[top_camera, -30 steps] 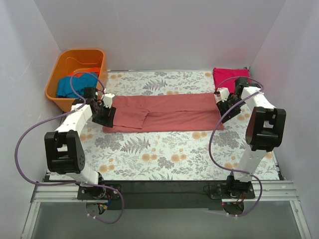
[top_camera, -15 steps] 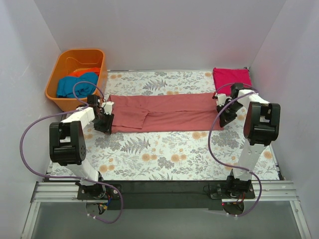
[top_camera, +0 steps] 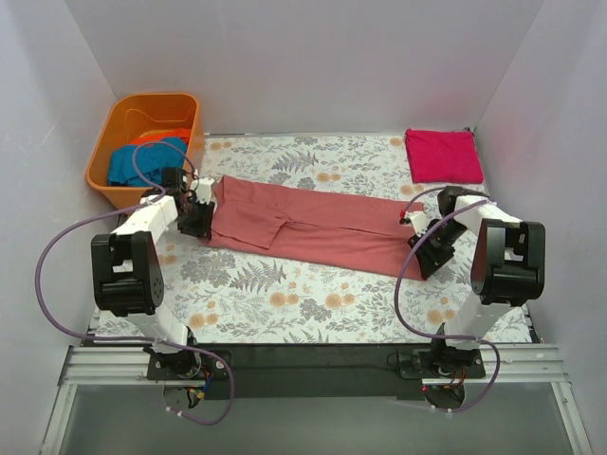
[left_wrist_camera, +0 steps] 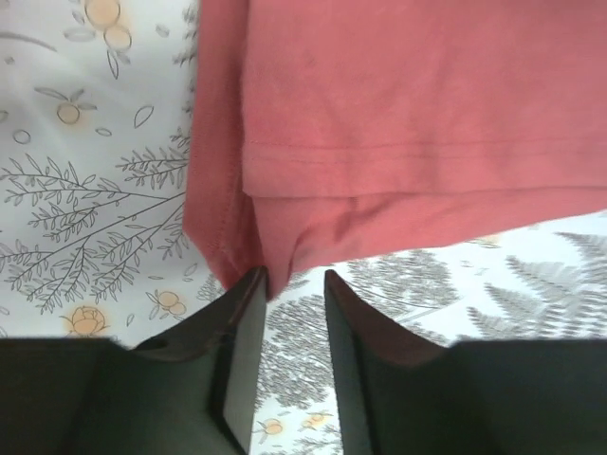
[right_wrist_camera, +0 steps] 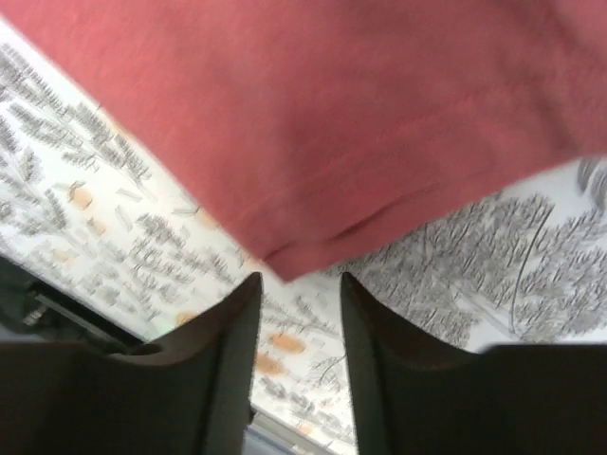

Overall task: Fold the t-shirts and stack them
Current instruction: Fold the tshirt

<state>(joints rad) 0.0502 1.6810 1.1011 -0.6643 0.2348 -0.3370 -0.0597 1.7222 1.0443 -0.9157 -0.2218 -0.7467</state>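
Observation:
The brick-red t-shirt (top_camera: 313, 223) lies as a long folded band, slanting from back left to near right on the floral cloth. My left gripper (top_camera: 201, 216) sits at its left end. In the left wrist view the gripper (left_wrist_camera: 294, 280) is open, and the red shirt's (left_wrist_camera: 408, 123) corner just touches the left fingertip (left_wrist_camera: 254, 284). My right gripper (top_camera: 429, 248) is at the right end. In the right wrist view that gripper (right_wrist_camera: 299, 280) is open too, and the red shirt's (right_wrist_camera: 332, 123) corner lies just past its tips. A folded magenta shirt (top_camera: 444, 154) rests at the back right.
An orange tub (top_camera: 114, 128) stands at the back left, holding a teal shirt (top_camera: 140, 163) and an orange shirt (top_camera: 163, 136). White walls close in on three sides. The floral tablecloth (top_camera: 303, 294) covers the table.
The red shirt's right end has swung toward the near edge along with my right gripper, so the band now lies slanted. My left gripper shifted slightly back.

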